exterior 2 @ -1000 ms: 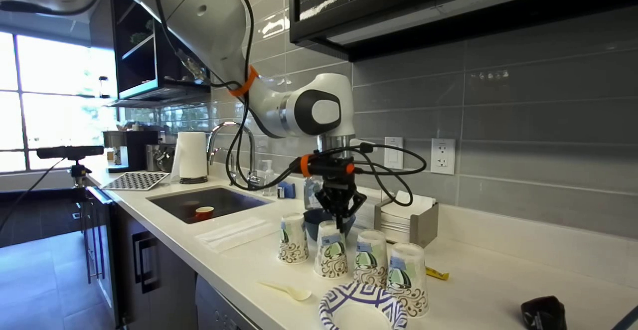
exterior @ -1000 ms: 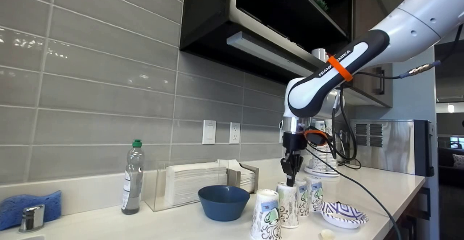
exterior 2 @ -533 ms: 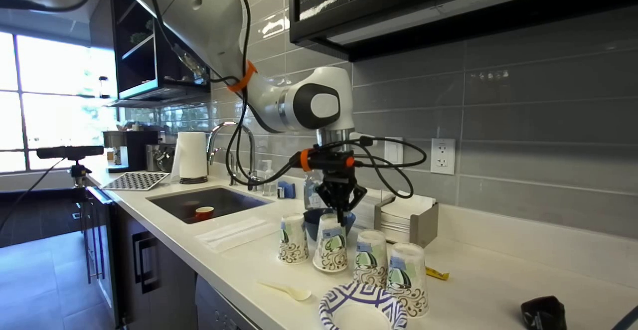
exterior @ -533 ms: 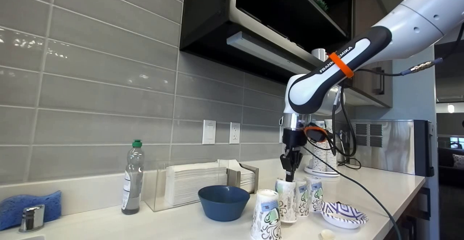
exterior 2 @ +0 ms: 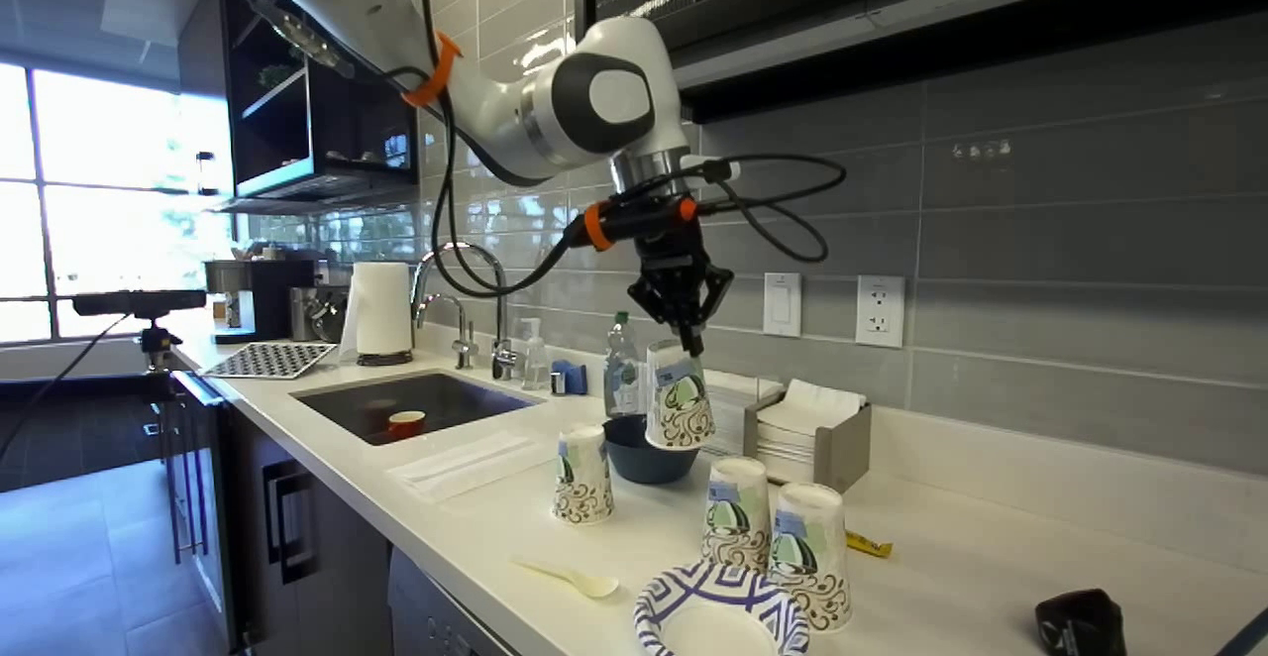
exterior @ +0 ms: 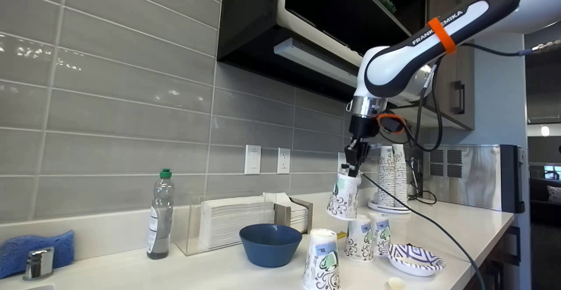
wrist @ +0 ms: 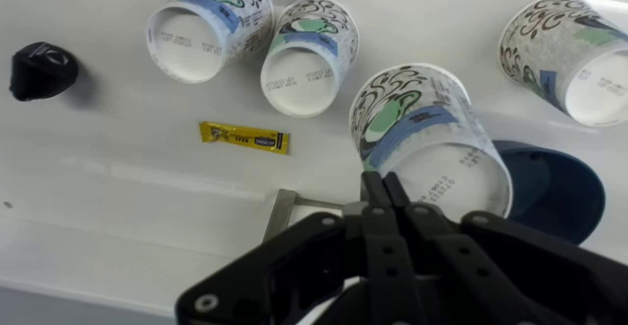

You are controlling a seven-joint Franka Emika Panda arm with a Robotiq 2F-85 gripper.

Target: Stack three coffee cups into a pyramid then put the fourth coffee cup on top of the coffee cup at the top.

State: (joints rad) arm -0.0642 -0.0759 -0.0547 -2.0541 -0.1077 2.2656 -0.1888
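The fingers (wrist: 377,190) are clamped on the upturned base edge of one cup (exterior 2: 680,398), hanging tilted above the surface (exterior 2: 941,577), and that one-sided pinch (it makes me nervous) could let it swivel and topple the standing pair of cups (exterior 2: 737,515) if lowered there.

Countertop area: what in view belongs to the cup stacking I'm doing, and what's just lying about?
For the job:
held cup, base up, in the gripper
three standing cups, all upside down

Just lying about:
dark-blue bowl
patterned dish
pale spoon
yellow packet
black object, identity unclear
napkins
green-capped bottle
blue sponge
background cup stacks
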